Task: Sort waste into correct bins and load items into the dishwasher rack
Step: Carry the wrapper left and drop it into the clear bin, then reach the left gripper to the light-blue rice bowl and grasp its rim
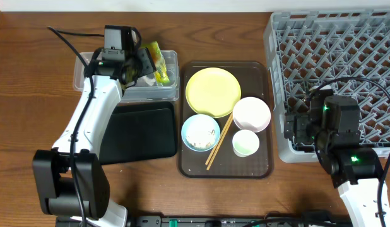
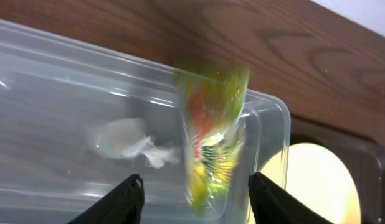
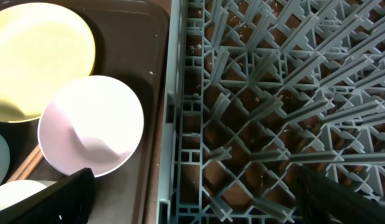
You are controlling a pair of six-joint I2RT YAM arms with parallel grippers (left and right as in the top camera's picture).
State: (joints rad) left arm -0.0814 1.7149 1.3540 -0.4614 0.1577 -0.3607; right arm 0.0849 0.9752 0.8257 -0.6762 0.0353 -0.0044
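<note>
Here, snack wrapper (blurred) at end of clear tub, ahead of left fingers — half open, gripping nothing.

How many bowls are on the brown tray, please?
2. The light-blue bowl lies left of the chopsticks on the brown tray; the white bowl lies right of them, beside the small white cup. None seems hidden.
</note>
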